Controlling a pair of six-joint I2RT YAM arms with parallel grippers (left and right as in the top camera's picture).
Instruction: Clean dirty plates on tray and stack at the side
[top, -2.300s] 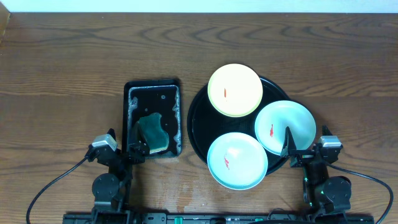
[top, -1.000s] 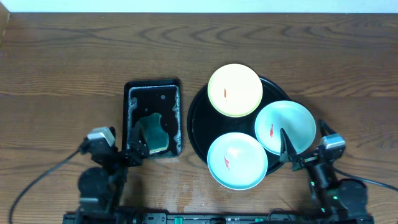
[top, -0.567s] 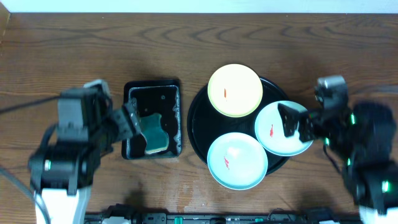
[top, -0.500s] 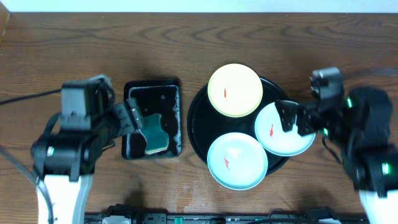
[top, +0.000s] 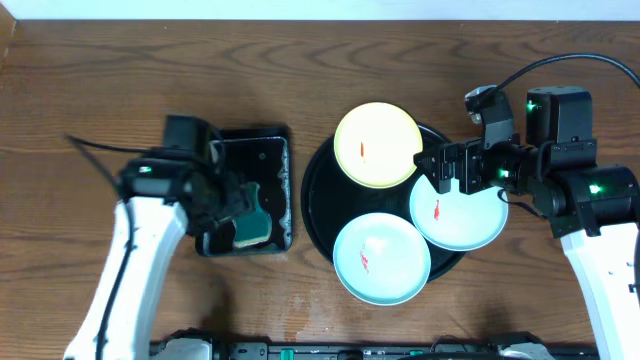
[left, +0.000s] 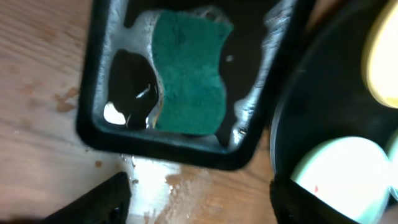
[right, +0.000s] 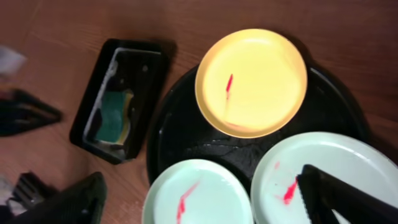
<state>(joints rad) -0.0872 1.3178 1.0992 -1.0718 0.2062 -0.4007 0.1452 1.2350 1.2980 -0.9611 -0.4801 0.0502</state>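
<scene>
Three plates lie on the round black tray (top: 318, 190): a pale yellow plate (top: 377, 145) at the back, a mint plate (top: 460, 215) at the right and a mint plate (top: 381, 258) at the front. Each has a red smear. My right gripper (top: 455, 172) hovers open and empty over the right mint plate's back edge; in the right wrist view its fingers (right: 208, 196) span the front mint plate (right: 186, 202) and the right one (right: 323, 168). My left gripper (top: 235, 205) is open and empty over the green sponge (top: 248, 215); its fingertips (left: 199, 199) show below it.
The sponge (left: 186, 74) lies in soapy water in a rectangular black tray (top: 247, 150), left of the round tray. Water is spilled on the wood (left: 155, 180) in front of that tray. Bare wooden table lies behind and at both sides.
Both arms have risen from the table's front edge and moved inward. The left now hangs over the sponge tray, the right over the plates. The plates have not moved.
</scene>
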